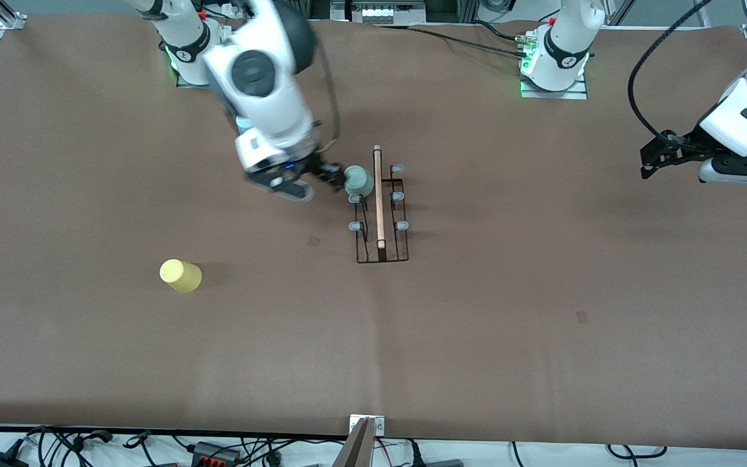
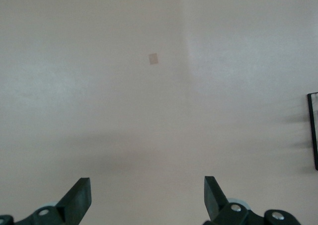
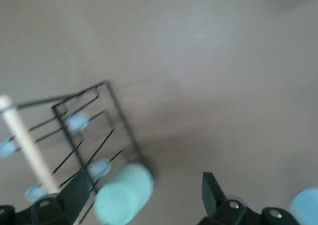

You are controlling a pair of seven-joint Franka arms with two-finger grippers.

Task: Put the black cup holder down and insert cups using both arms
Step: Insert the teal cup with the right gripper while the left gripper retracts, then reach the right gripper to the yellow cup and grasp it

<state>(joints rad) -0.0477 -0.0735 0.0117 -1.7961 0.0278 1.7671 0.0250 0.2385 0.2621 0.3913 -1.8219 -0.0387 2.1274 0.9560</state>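
The black cup holder [image 1: 381,250] stands mid-table, its wooden rod [image 1: 379,194] pointing toward the front camera. A mint green cup [image 1: 358,181] sits on a peg at the rack's end nearest the robot bases, on the right arm's side. My right gripper [image 1: 338,176] is beside that cup and open. In the right wrist view the mint cup [image 3: 124,192] lies between the spread fingers, close to one and clear of the other, with the rack [image 3: 99,130] alongside. A yellow cup [image 1: 180,275] rests on the table toward the right arm's end. My left gripper [image 1: 647,162] waits open and empty above the left arm's end of the table.
A light blue cup [image 3: 305,207] shows at the edge of the right wrist view. The left wrist view shows bare brown table under the left gripper [image 2: 146,185] and a corner of the rack [image 2: 313,130]. Cables run along the table edge nearest the camera.
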